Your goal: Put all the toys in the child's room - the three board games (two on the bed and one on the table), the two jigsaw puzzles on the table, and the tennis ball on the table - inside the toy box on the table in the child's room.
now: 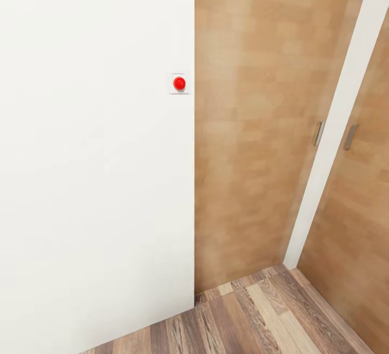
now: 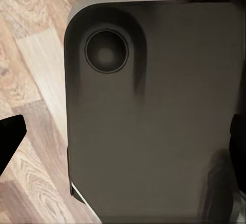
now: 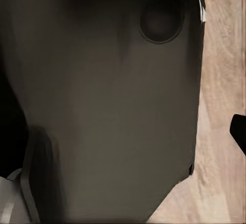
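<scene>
Pretty boxed in up front: a flat white wall panel (image 1: 97,170) with a little red round button on a white plate (image 1: 179,83) takes up the whole left side, and right next to it stands a light brown wooden door (image 1: 248,127) with a slim grey handle (image 1: 319,133), then a white vertical frame post (image 1: 337,121) and a second wooden door (image 1: 356,202) on the right. The only open bit there is the wedge of brown wood-plank floor (image 1: 270,316) in the corner at the foot of the doors. Down by the wrists, a big dark grey rounded robot base panel (image 2: 154,121) sits right under both arms (image 3: 113,106), leaving bare planks only along its outer edges (image 2: 36,80) (image 3: 223,80).
</scene>
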